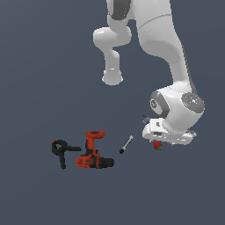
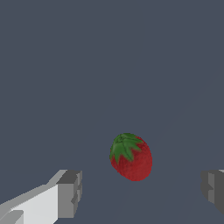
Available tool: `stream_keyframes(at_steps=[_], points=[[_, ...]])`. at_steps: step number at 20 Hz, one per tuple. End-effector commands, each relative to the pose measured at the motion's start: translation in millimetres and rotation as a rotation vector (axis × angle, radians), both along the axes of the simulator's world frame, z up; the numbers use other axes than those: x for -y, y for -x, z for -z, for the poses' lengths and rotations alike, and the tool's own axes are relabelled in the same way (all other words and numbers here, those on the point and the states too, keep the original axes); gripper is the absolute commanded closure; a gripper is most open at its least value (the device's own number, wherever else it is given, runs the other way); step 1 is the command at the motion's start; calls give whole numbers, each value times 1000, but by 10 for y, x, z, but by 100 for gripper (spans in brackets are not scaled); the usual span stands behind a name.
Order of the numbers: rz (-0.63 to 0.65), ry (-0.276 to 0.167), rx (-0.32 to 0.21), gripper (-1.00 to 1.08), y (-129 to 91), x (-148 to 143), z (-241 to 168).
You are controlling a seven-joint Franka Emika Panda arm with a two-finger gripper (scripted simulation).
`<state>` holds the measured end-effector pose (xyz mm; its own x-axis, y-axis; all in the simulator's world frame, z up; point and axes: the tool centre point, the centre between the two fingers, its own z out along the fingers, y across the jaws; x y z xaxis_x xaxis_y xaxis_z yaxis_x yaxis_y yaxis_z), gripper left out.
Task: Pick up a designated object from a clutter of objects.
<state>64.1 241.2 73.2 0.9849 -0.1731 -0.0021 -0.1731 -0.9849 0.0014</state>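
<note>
My gripper (image 2: 140,192) is spread wide around the strawberry (image 2: 131,157), so I haven't squeezed or lifted it yet.

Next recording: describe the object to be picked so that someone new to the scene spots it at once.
Find the white arm's wrist low at the exterior view's right; the gripper hangs there, fingers wide apart. Just beneath it lies the strawberry, seen close in the wrist view. It is the one red, green-capped lump, far smaller than the orange-and-black drill, the clamp or the thin marker.
</note>
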Motion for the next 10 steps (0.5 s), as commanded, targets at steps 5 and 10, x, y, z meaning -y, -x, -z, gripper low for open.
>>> stream_keyframes(at_steps=[5,10], points=[[1,0,1,-92,-1,1,124],[2,-1,2,-92,6,-2,382]])
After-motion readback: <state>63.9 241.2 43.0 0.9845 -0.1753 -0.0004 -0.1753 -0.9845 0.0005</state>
